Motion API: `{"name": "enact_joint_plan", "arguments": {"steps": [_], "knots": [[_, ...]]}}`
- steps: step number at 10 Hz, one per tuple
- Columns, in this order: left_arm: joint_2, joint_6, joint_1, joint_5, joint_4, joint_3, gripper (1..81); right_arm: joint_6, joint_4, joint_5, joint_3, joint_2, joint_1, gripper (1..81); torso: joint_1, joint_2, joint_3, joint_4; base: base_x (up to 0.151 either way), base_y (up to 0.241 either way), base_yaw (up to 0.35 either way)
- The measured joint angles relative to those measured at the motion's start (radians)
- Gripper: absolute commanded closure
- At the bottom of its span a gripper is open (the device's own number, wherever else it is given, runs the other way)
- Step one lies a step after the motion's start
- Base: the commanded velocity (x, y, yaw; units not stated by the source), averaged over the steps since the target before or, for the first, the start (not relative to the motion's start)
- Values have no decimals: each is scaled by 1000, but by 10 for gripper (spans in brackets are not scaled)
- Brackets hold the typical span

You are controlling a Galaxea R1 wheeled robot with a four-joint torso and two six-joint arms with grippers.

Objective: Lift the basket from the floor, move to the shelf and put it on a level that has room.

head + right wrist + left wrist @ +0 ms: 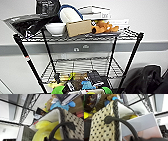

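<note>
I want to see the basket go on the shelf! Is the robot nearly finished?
Partway. Done: the robot is up at the shelf. In hand: the basket, with yellow items inside, sits close to both wrist cameras near the wire tiers. Left: the middle tier has no basket on it yet.
</note>
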Motion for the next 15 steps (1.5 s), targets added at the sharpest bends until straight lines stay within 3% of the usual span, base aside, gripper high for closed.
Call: {"name": "enact_joint_plan", "arguments": {"steps": [8,12,15], "knots": [[-121,-19,-146,-5,-1,227,811,2,57,-25,184,-130,123,811,0,0,0,0,0,0,0],[-149,-25,-227,7,-2,278,811,3,104,-67,226,-154,210,811,0,0,0,0,0,0,0],[-160,-74,-311,24,-4,307,811,3,150,-84,282,-201,296,811,0,0,0,0,0,0,0]]}}
